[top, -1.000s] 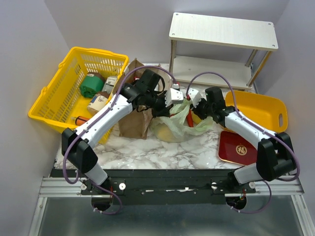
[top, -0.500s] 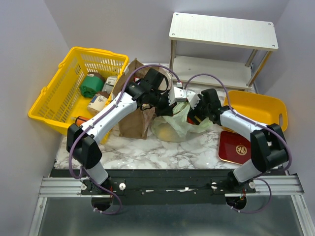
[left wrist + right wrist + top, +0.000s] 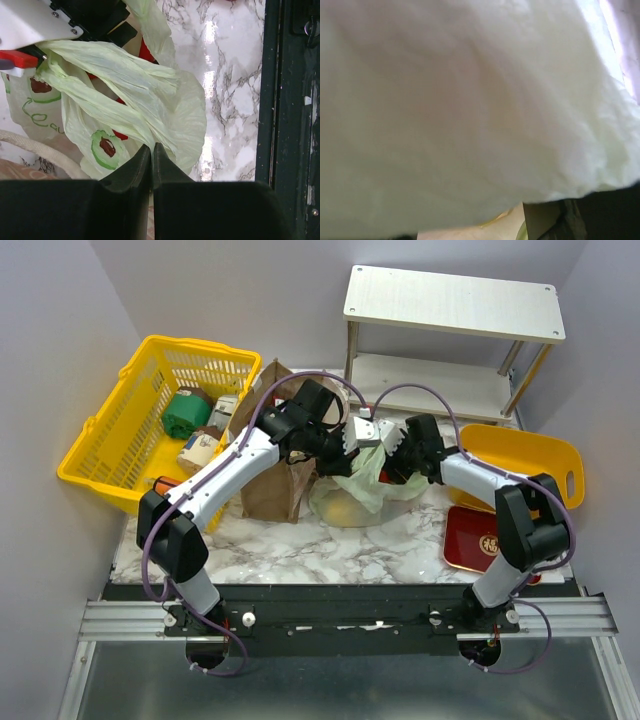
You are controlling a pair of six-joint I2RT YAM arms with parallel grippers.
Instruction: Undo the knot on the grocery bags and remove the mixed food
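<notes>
Task looks early-to-mid: the green plastic bag (image 3: 365, 490) sits on the marble table (image 3: 260, 545) w/ its top pulled out into loose strands, and no tight knot can be made out, though whether it is fully undone can't be told. Nothing has been taken out yet: a yellow fruit (image 3: 343, 508) shows through the film in the top view and a red item (image 3: 146, 50) shows through it in the left wrist view, i.e. both are inside. The brown paper bag (image 3: 272, 485) stands upright just left of the plastic one, neither gripper on it, contents not visible. So what's left is prob. finishing the opening, emptying the green bag, then the paper bag. The left gripper (image 3: 151, 152) is clamped on a fold of the green film, fingers pressed together, the film running from it toward the right gripper (image 3: 393, 445), which sits at the bag's top right. The right wrist view is filled w/ blurred pale film, so what that one is gripping can't be told
</notes>
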